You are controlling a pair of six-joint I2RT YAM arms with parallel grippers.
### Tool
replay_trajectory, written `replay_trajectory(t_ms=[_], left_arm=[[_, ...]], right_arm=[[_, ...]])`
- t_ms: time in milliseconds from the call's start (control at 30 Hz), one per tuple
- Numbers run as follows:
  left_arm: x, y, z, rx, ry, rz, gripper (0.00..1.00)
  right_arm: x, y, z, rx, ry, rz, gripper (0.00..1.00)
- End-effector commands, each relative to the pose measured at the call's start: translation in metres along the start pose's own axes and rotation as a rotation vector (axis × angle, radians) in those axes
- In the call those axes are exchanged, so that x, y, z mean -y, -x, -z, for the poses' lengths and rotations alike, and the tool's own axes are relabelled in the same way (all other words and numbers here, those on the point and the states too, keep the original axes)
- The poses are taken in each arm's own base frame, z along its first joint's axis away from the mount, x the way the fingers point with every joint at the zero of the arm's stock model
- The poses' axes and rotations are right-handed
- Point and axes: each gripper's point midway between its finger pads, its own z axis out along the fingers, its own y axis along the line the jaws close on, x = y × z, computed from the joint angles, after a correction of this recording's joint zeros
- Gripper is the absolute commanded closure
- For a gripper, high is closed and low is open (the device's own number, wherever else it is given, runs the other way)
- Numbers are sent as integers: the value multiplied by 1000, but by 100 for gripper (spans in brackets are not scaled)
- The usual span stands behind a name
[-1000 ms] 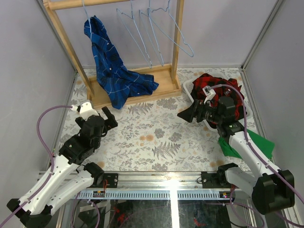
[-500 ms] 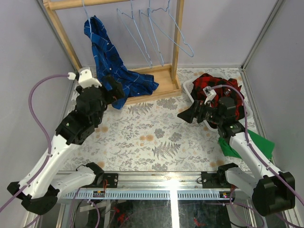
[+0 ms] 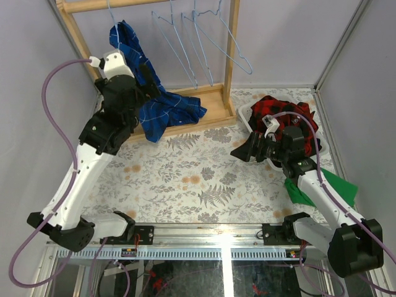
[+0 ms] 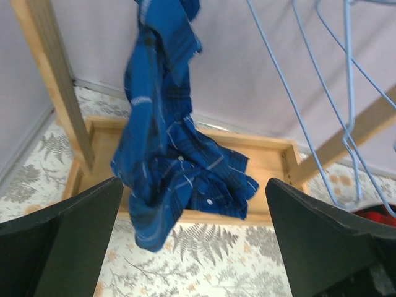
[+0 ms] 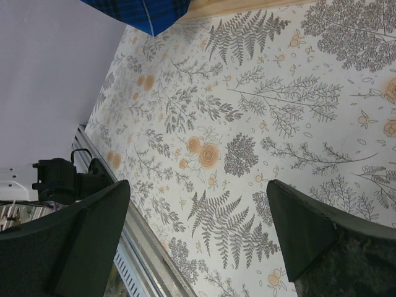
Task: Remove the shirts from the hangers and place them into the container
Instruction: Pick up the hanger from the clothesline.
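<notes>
- Top view: the blue plaid shirt (image 3: 162, 108) is hung from the leftmost hanger (image 3: 110, 15) on the wooden rack (image 3: 232, 49) at the counter's (image 3: 204, 179) far left corner. Its lower part is heaped on the rack base.
- The left hand (image 3: 148, 77) is raised just beside that shirt, with the fingers spread apart and nothing held.
- Three bare hangers (image 3: 197, 46) are hung on the same rail.
- A red-and-black plaid shirt (image 3: 275, 110) is piled in the white laundry basket (image 3: 242, 114) near the far right corner. The right hand (image 3: 244, 147) is held just in front of it, spread wide and empty.
- A green cloth (image 3: 337, 185) lies by the right edge.
- Left wrist view: the blue shirt is framed between two widely parted fingers (image 4: 62, 247), with hanger wires to its right.
- Right wrist view: both fingers (image 5: 328, 235) are seen far apart over the fern-printed counter. Only a corner of the blue shirt shows at the top.
</notes>
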Motion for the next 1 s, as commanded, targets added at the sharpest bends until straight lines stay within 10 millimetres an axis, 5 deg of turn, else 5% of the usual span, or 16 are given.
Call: replay_trajectory(t_ms=[0,133,467,667,967], left_arm=[[-20,20,-12,2,51,-40,0],[-43,25,-27,-15,124,-62,0],[-65,30,-64,-15,147,-9,1],[-59,15,-86,-78,51,-8,12],[-51,8,-103,-99,-2,5,59]], right_arm=[[-7,15,2,18,-10,39,1],[-1,14,4,13,-49,39,1],[10,10,2,-16,-101,15,1],[14,10,1,-11,-123,0,1],[21,7,2,-29,-158,-5,1]])
